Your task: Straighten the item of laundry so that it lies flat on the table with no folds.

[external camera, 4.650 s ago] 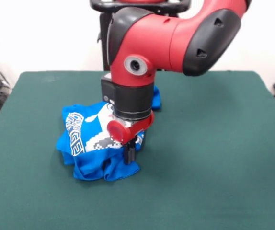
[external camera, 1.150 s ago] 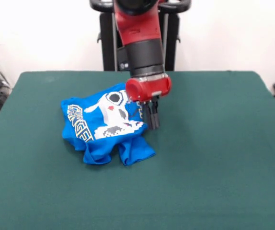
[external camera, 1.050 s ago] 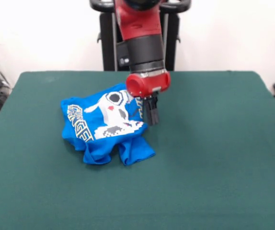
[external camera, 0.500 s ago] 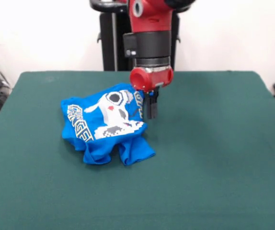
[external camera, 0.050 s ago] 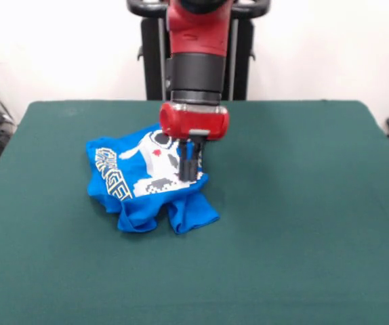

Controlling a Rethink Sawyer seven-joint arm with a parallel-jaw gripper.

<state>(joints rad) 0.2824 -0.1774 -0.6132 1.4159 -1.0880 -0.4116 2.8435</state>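
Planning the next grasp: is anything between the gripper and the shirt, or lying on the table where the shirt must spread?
Nothing visible. The gripper hangs directly over the crumpled blue T-shirt, at its printed part, with no other object between them. The green table around the shirt shows only bare cloth.

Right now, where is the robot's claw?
In the front view, the claw hangs over the right part of the crumpled blue T-shirt, left of the green table's middle.
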